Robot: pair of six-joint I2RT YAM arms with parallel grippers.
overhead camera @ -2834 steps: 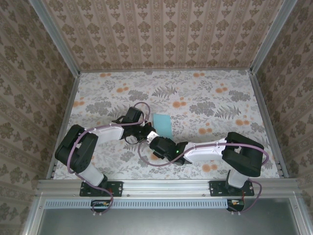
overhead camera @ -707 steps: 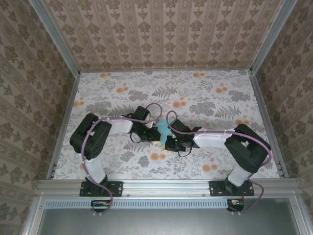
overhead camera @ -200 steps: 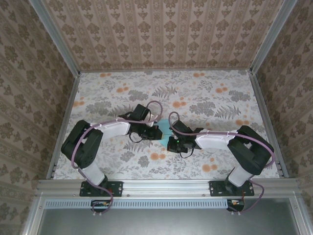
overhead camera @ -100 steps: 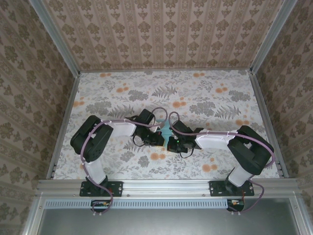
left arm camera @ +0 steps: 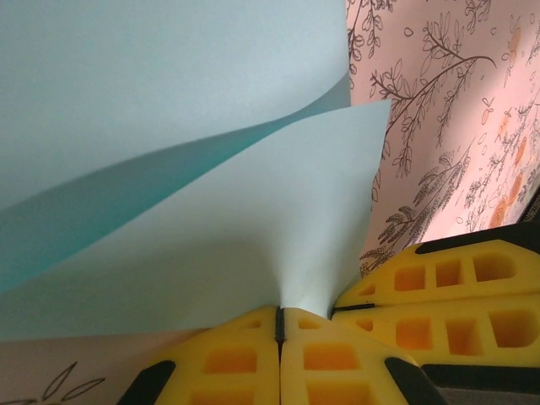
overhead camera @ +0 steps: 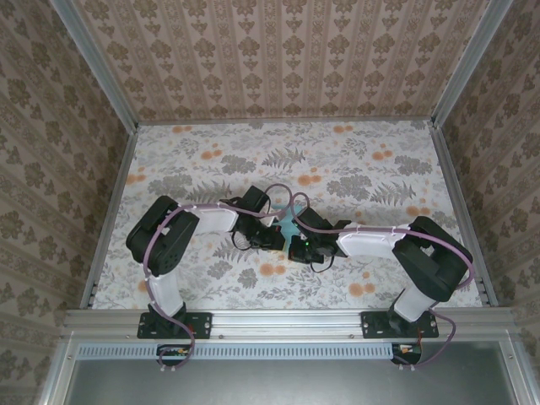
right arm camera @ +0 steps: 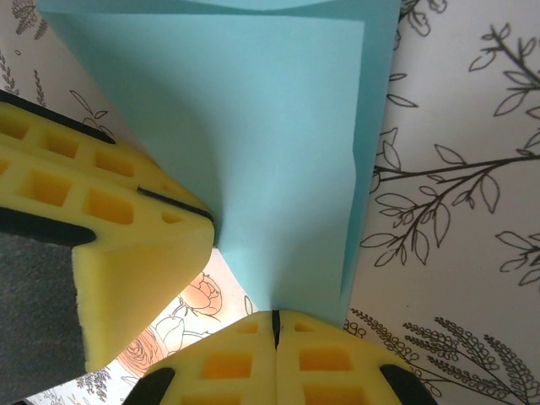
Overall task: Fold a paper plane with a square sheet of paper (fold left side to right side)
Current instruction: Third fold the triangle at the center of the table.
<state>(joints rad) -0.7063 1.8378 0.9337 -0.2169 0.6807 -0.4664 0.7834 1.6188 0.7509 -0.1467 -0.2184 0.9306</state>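
Note:
The light cyan-blue sheet of paper lies mid-table between the two wrists, mostly covered by them. In the left wrist view the paper curls up and over itself, and my left gripper is shut on its near edge. The right gripper's yellow fingers sit just to its right. In the right wrist view my right gripper is shut on the paper, which has a folded strip along its right side. The left gripper's fingers press against the paper from the left. From above, the left gripper and the right gripper nearly touch.
The floral tablecloth stretches bare to the back and both sides. Patterned walls with metal rails close in the table on three sides. Purple cables loop over both wrists.
The left gripper has moved right with the paper's edge, up against the right gripper, so the sheet bends over itself. The right arm has turned and moved down, and its gripper has closed.

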